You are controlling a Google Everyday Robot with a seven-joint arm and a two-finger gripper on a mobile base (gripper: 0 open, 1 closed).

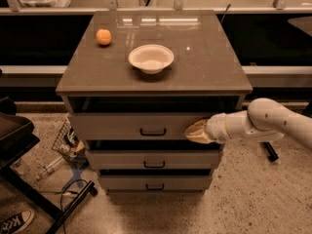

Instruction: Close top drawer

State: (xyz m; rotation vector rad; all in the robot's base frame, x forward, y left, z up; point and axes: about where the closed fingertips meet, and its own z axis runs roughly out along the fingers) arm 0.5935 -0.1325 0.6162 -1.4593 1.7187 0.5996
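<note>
The top drawer (117, 126) of the grey-brown cabinet stands slightly open, with a dark gap above its front panel. Its small dark handle (153, 131) is at the centre. My gripper (196, 131), pale tan at the end of a white arm (263, 121) reaching in from the right, rests against the right part of the drawer front. Below it are two like drawer fronts: the middle one (154, 159) and the bottom one (155, 182).
On the cabinet top (204, 57) sit a white bowl (151, 58) and an orange (103, 36). A dark chair frame (19, 140) and a wire basket with clutter (68, 143) stand at the left on the floor. A shelf rail runs behind.
</note>
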